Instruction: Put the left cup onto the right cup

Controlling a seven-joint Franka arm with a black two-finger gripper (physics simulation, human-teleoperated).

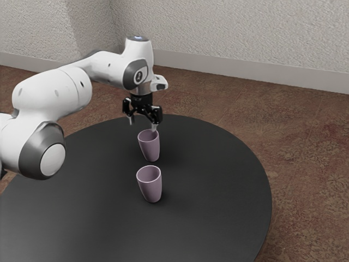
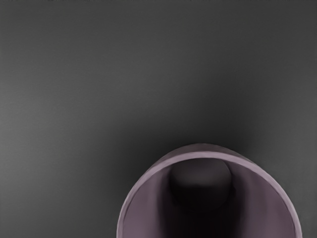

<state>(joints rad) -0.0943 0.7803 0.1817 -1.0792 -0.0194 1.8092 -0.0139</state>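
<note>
Two smooth mauve tapered cups stand apart on one round matte-black surface (image 1: 218,180), far cup (image 1: 149,145) at 12 o'clock of near cup (image 1: 149,183). The hand (image 1: 143,125) is spread open just above the far cup's rim.

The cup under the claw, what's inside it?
Just purple walls and a dark bottom in that cup: nothing else shows. The table beneath it is bare.
</note>
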